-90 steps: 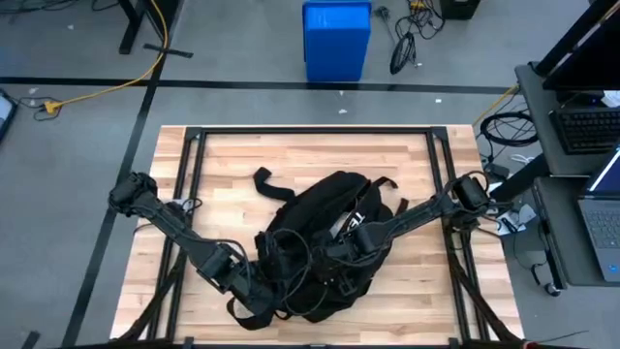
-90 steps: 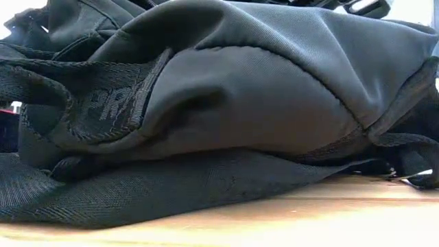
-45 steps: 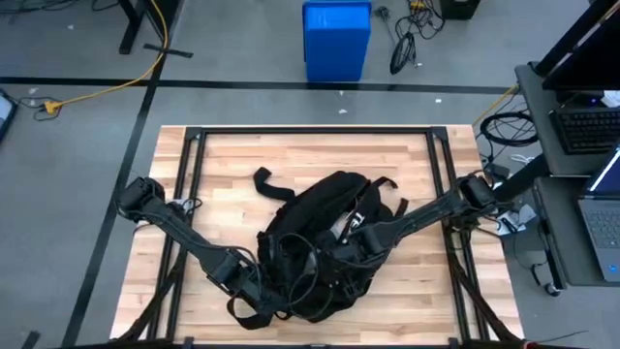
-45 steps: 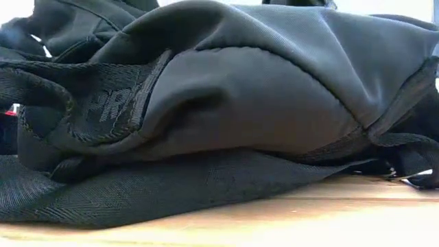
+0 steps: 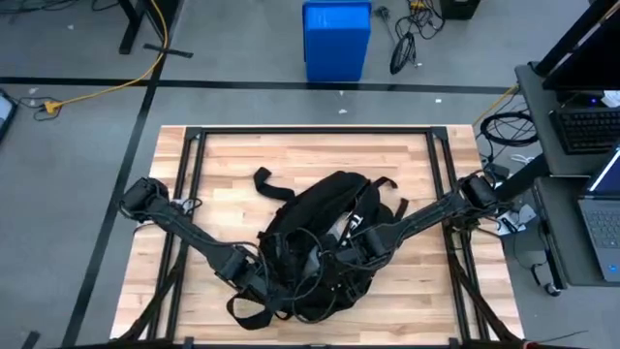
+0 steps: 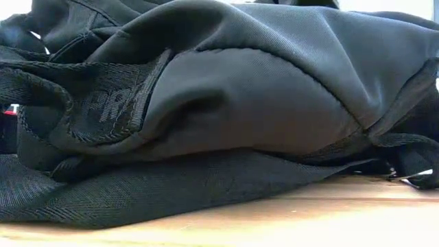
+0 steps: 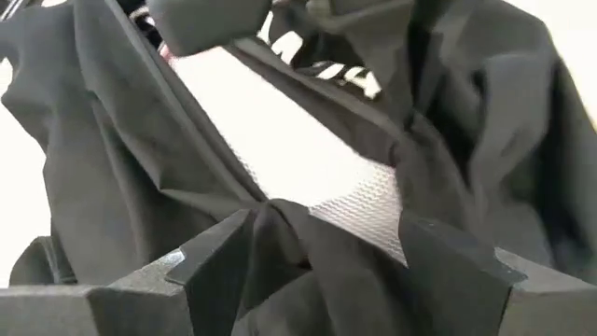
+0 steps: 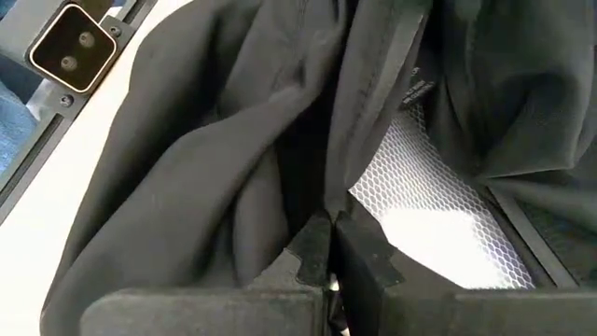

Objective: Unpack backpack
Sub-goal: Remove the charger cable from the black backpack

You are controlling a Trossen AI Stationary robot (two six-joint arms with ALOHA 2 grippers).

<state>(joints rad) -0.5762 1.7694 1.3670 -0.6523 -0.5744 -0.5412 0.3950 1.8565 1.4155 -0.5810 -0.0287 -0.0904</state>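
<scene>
Wooden table [image 5: 232, 165] on grey floor bears the backpack [image 5: 325, 208]; left gripper [image 7: 308, 252] is open over it and right gripper [image 8: 328, 245] pinches its fabric.

Matt black woven-cloth backpack [image 5: 325, 218]; pale smooth wooden table [image 5: 232, 160].

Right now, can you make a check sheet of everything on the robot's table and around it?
Surface: wooden table, bare around the bag.
Job's things: black backpack lying mid-table, white mesh showing inside.
Clutter: nothing seen.
Grippers: left gripper open over the backpack fabric; right gripper shut on a fabric fold.
Cables: yellow cable and black cables on the floor.
Surroundings: blue bin beyond the table; laptop on a side desk.
</scene>
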